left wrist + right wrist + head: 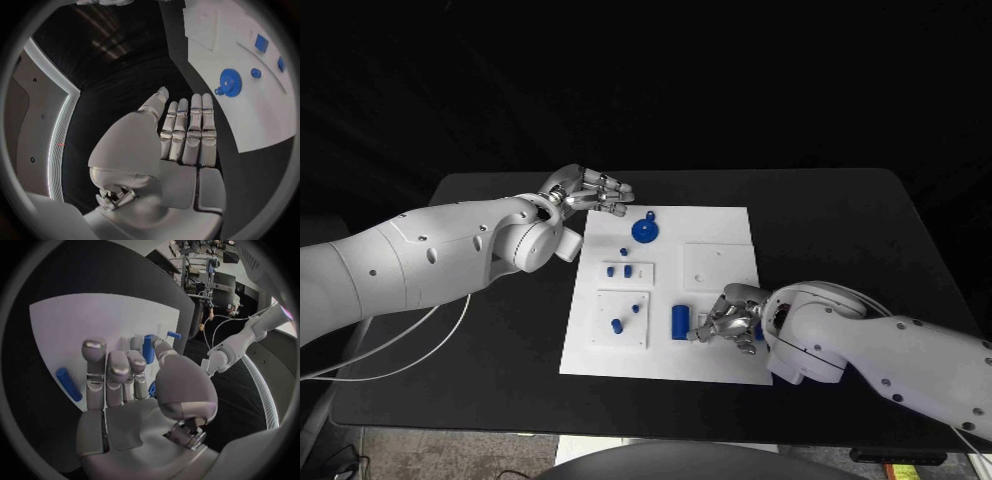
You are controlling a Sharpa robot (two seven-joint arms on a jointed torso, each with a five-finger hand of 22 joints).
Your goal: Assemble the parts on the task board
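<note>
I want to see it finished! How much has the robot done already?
Some looks done: a blue gear and small pegs sit on the task board. The right hand holds nothing. A blue cylinder lies loose, and the left hand waits open.

Right hand (pixel 730 322) covering the task board (pixel 718 225) near edge, blue part (pixel 148 348) half hidden behind its fingers, no grasp on it, small pegs (pixel 627 269) too small to tell apart
</note>
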